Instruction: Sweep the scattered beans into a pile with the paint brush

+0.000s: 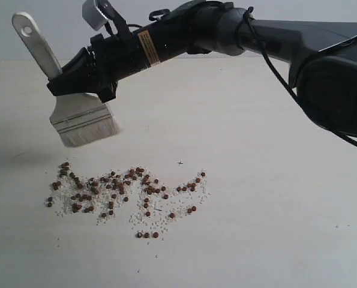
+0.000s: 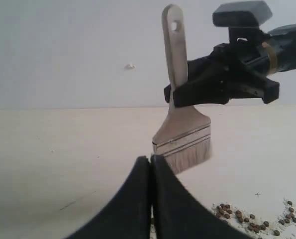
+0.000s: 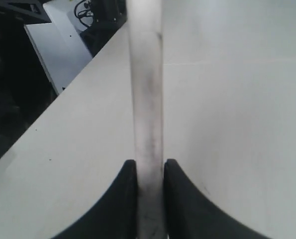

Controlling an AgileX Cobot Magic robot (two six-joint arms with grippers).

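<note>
the right gripper [image 1: 70,81] is clamped on the paint brush [image 1: 76,111], its jaws pinching the handle [image 1: 37,42] just above where the wood flares out. the brush hangs tilted in the air, bristles [image 1: 91,133] down and clear of the table [image 1: 274,198]. the beans [image 1: 115,189] lie on the table, lower in the exterior view and mostly to the right of the bristles, in a loose ragged band with stragglers off the right end and front edge. nothing is gathered yet, so i judge the sweeping to be at its start. the left gripper [image 2: 150,169] is closed on nothing, fingers pressed together, and does not show in the exterior view. to sweep well, i would set the brush down outside the outermost beans, let only the bristle tips touch, keep the wide face square to the stroke, and draw inward in short slow passes from each end toward the middle. pushed fast, round beans will likely roll ahead or skip sideways. the beans are small, round and reddish-brown, and look hard and smooth, bedded in finer white grains [image 1: 64,210]. the brush is flat and wide, of pale wood with a hole [image 1: 27,28] at its end, a silver metal band [image 1: 82,120] and soft off-white bristles. the table is matte cream, with little to stop a rolling bean.
</note>
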